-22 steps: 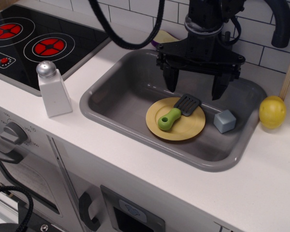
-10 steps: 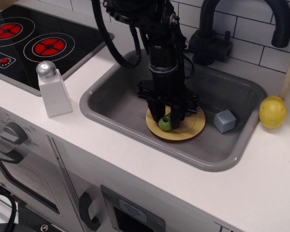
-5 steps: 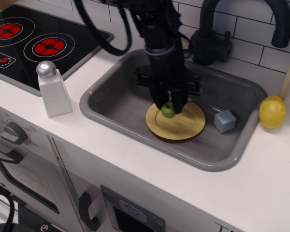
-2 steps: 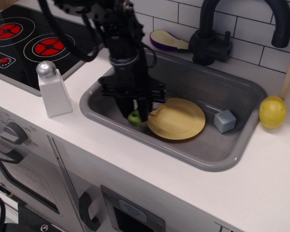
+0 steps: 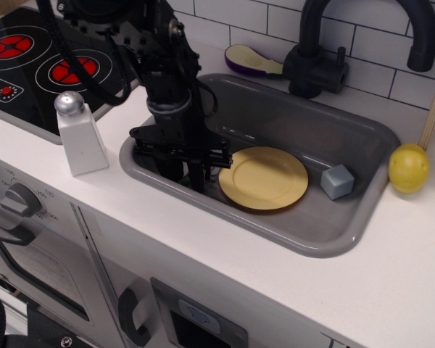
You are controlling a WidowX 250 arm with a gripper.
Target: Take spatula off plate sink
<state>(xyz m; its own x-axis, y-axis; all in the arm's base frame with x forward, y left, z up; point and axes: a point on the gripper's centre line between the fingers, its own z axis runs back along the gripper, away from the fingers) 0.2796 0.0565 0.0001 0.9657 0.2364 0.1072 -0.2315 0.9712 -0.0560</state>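
The mustard-yellow plate [image 5: 263, 177] lies bare on the floor of the grey sink [image 5: 362, 217], right of centre. My gripper [image 5: 183, 174] is down in the sink's left part, just left of the plate, close to the front wall. Its fingers [image 5: 197, 174] stand close together, as narrow as when they held the green handle. The spatula is hidden behind the fingers and the gripper body; no green or dark blade shows.
A small grey-blue cube [image 5: 337, 181] sits in the sink right of the plate. A yellow ball [image 5: 409, 168] is on the counter at right. A white salt shaker [image 5: 78, 134] stands left of the sink. The black faucet [image 5: 326, 51], an eggplant toy [image 5: 252, 61] and the stovetop [image 5: 43, 65] are behind.
My gripper closed on the spatula's green handle, lifted it off the plate and carried it left. It has now sunk lower in the sink's left part, and the spatula has dropped from sight.
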